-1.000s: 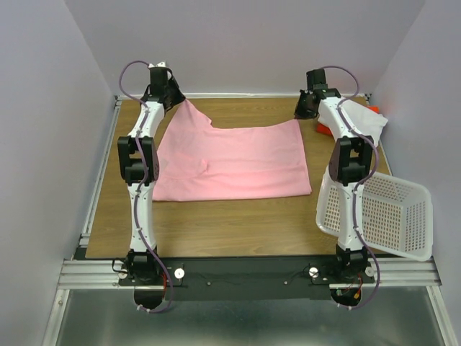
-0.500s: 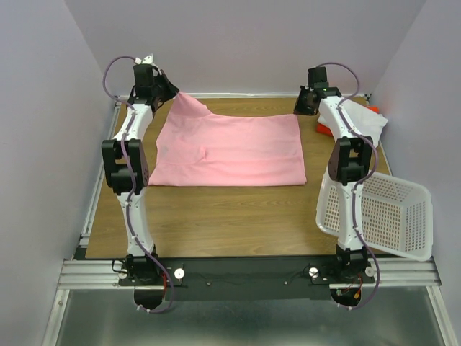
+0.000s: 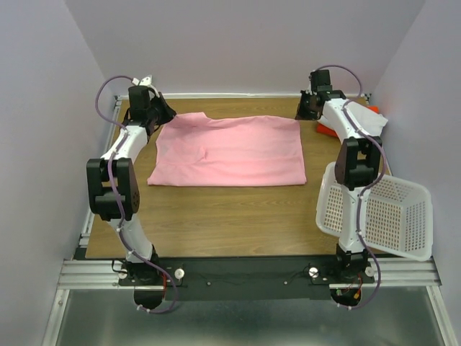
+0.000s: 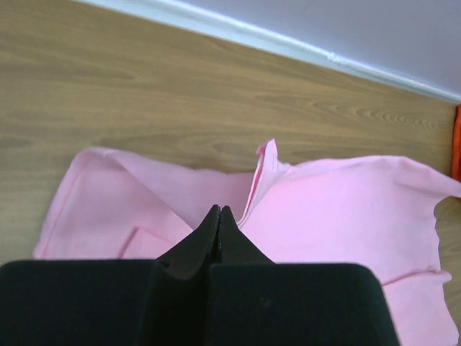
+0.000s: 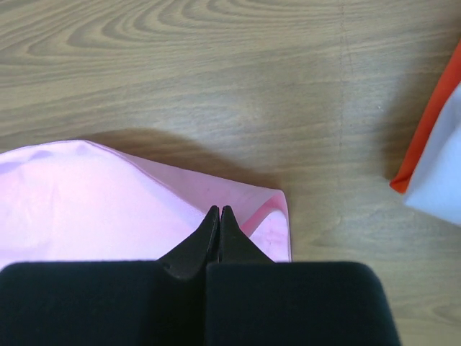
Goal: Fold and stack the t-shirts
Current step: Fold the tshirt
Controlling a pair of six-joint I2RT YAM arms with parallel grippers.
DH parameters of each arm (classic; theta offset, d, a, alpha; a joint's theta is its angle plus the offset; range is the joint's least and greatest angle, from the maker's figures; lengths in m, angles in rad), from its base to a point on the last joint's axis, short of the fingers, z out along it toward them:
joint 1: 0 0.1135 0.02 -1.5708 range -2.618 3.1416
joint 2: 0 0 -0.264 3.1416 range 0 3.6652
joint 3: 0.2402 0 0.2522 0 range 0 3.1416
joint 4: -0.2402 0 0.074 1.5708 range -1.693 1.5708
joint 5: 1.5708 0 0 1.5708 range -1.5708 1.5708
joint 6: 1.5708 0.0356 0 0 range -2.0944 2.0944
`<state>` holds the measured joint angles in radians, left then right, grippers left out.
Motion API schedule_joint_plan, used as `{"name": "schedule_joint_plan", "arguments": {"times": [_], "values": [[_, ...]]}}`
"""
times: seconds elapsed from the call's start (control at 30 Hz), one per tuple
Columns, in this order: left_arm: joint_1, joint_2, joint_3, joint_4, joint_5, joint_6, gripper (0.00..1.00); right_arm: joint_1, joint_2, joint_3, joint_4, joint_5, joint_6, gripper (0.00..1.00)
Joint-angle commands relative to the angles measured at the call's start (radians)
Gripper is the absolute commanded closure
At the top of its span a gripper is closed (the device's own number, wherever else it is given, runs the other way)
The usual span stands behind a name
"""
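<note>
My left gripper (image 4: 220,210) is clamped shut on a raised fold of the pink t-shirt (image 3: 230,151) near the far left corner of the desk (image 3: 216,216), and my right gripper (image 5: 219,210) is pinched shut on the shirt's far right corner. A second ago the left corner hung lower and nearer the far edge, pulling the cloth into a peak. Now I have carried it outward and up, my left elbow swinging wide, and the shirt lies broader and flatter along the far edge, its near hem drawn away from my bases. That suggests the spreading step is nearly done and the first fold can follow, though a crease is visible left of centre. The wrist cameras show what the overhead camera cannot: the closed jaws and the cloth between them, with a small ridge standing beside my left fingertips and a shadow under the right corner, which is probably lifted off the wood. The overhead view gives the layout: the white t-shirt (image 3: 364,117) lies heaped over the orange-red t-shirt (image 3: 323,130) at the far right corner, unfolded, just beside my right arm, and the basket (image 3: 392,216) stands upright at the near right edge.
</note>
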<state>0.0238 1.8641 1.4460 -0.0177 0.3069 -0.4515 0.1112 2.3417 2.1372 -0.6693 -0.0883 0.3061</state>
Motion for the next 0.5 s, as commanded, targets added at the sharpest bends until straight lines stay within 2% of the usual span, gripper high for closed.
{"name": "schedule_joint_plan", "arguments": {"times": [0.0,0.23,0.47], "values": [[-0.001,-0.091,-0.119,0.012,-0.041,0.019,1.0,-0.005,-0.093,-0.08,0.028,-0.018,-0.039,1.0],[-0.004,-0.172,-0.251,0.035,-0.06,0.011,1.0,-0.004,-0.186,-0.232,0.063,-0.028,-0.039,1.0],[-0.004,-0.261,-0.328,0.019,-0.138,-0.012,1.0,-0.002,-0.246,-0.364,0.091,-0.036,-0.039,1.0]]}}
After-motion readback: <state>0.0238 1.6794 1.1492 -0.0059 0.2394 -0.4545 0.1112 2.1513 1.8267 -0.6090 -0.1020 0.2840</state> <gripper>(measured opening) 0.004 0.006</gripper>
